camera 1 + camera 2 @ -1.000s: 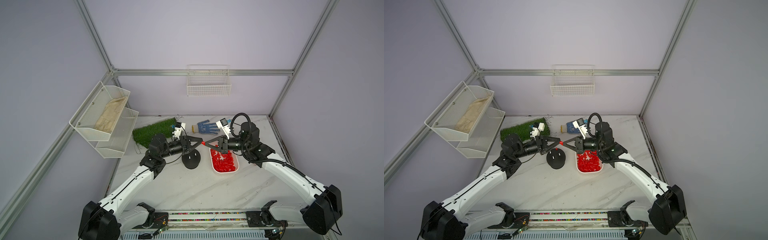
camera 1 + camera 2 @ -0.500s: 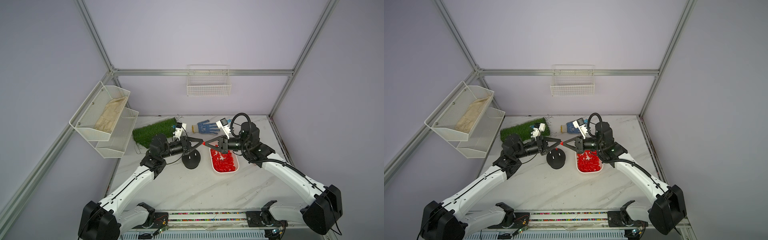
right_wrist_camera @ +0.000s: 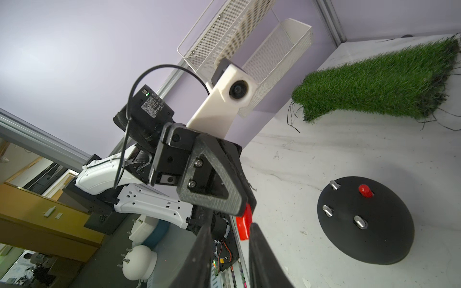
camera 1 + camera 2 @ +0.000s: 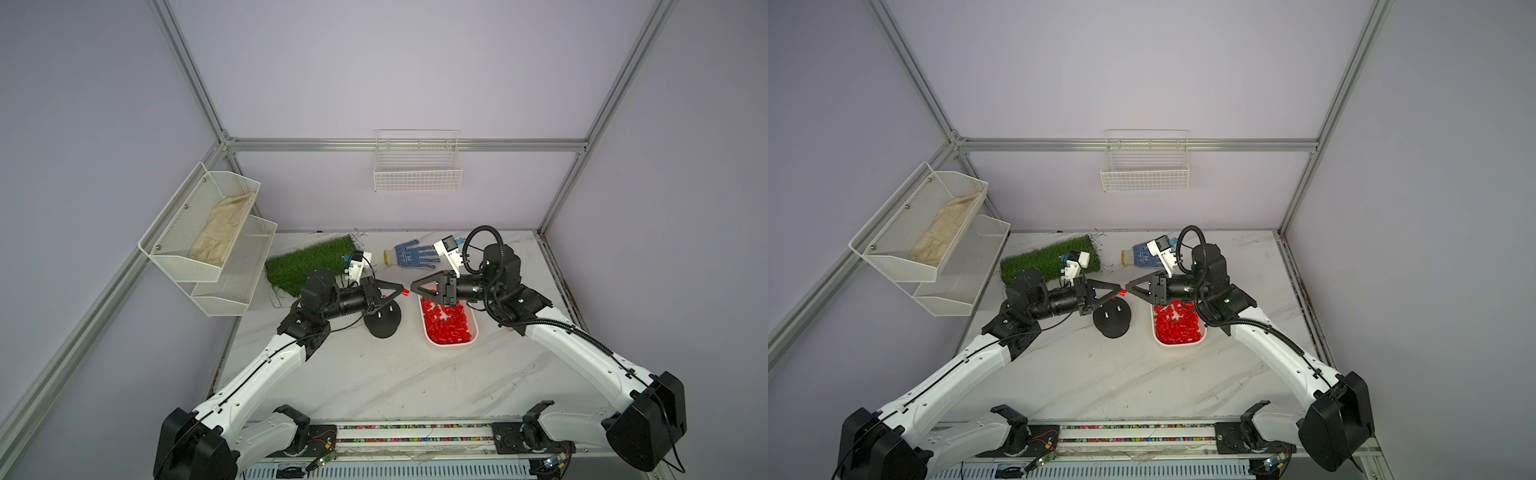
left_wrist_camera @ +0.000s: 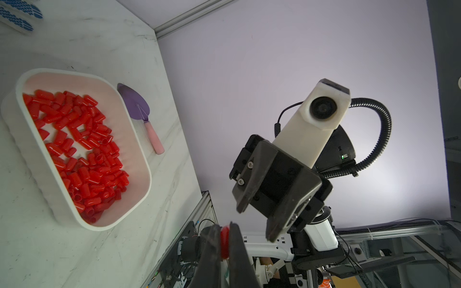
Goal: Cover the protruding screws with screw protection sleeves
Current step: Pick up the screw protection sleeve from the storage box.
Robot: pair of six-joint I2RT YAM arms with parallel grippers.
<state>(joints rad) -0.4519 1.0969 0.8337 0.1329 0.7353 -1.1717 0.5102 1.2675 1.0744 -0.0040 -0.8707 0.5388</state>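
Pinching one red sleeve (image 5: 224, 240) tight in the left gripper (image 4: 401, 291), in the air near the black base (image 4: 384, 324) and the white tray (image 5: 74, 71). Facing it with the right gripper (image 5: 255, 223), jaws apart and empty. Counting three bare screws (image 3: 327, 210) on the base, a fourth under a fitted cap (image 3: 365, 191), spare sleeves (image 4: 446, 324) heaped in the tray.

Both top views overlook the table (image 4: 374, 374); wrist cameras (image 5: 323, 108) face each other.
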